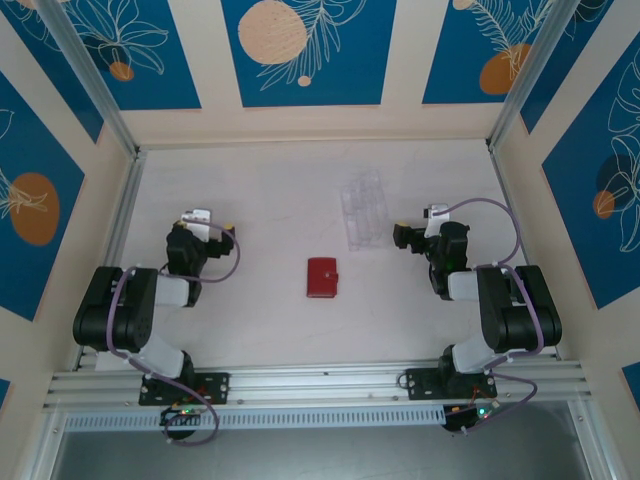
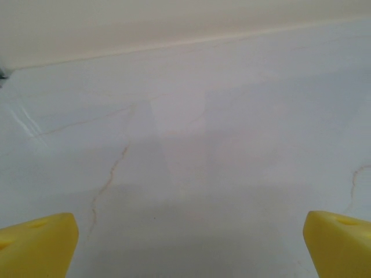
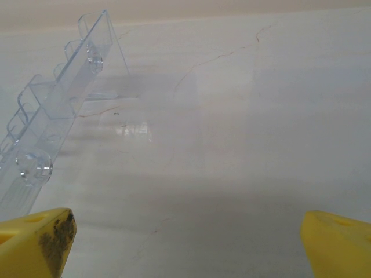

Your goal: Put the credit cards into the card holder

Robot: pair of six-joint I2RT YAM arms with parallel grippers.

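Tray (image 3: 58,110) just left of the open, empty right hand (image 3: 185,246) could be knocked; the shut card holder (image 1: 322,278), right of the open left hand (image 2: 188,246), shoved.

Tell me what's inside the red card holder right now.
The card holder lies shut on the table. Only its red outer cover shows. Anything inside it is hidden by that cover, so I cannot tell.

The wallet (image 1: 322,278) is lying closed in the middle of the table (image 1: 260,180), between both arms. The tray (image 1: 364,208) is lying behind it to the right. The right gripper (image 1: 401,237) is pointing at the far wall, with the tray near on its left, and the left gripper (image 1: 200,217) is facing the far wall.
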